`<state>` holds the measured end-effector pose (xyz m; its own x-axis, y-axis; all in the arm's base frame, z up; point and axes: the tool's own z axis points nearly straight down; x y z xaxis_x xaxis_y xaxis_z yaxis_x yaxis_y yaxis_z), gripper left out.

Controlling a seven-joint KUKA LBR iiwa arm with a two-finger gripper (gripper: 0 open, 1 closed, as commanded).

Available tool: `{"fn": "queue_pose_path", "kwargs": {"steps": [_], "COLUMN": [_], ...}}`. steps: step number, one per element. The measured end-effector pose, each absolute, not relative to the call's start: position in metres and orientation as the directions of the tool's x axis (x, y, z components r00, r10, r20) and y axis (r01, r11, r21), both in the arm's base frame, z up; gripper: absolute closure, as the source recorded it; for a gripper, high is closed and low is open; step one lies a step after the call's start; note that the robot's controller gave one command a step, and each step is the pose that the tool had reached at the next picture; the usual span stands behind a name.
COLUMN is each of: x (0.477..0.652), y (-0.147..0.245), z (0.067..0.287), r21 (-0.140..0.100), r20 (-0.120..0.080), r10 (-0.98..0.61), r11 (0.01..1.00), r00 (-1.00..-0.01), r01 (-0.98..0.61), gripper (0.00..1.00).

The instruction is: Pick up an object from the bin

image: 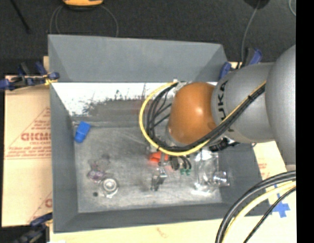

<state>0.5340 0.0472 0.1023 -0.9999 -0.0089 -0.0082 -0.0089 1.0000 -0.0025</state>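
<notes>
The grey metal bin point(131, 65) takes up most of the camera view, its sloped walls running down to a scuffed flat floor. The grey arm point(253, 105) reaches in over the bin's right rim and ends in the rounded orange cover point(192, 110) at its wrist, which hangs above the right half of the floor. A loop of yellow and black cables point(143, 120) curves round the left side of the orange cover.

Below and right of the orange cover lies a clear, crumpled plastic piece point(210, 176), close to the front right corner. Far to the left of the orange cover, near the left wall, sits a small blue block point(82, 131). Down and well to the left of the cover lie a clear, faintly purple scrap point(96, 172) and, just beside it, a round clear cap point(110, 185).

The pincer point(157, 178) reaches down below the lower left edge of the orange cover, its tip close to the floor; whether it is apart or together cannot be told. A small red piece point(155, 158) lies right under the cover's lower left edge, just above the pincer, and nothing can be seen gripped. A tiny green piece point(186, 172) lies straight below the cover, between the pincer and the clear plastic piece.
</notes>
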Motion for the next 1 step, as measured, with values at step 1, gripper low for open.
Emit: {"fn": "queue_pose_path", "kwargs": {"steps": [1], "x": [0.5943], "y": [-0.0164], "z": [0.0818], "r21": [-0.005], "r20": [-0.005], "r10": [-0.184], "r11": [0.983], "r00": [-0.983], "r01": [-0.184], "gripper": [0.00]}}
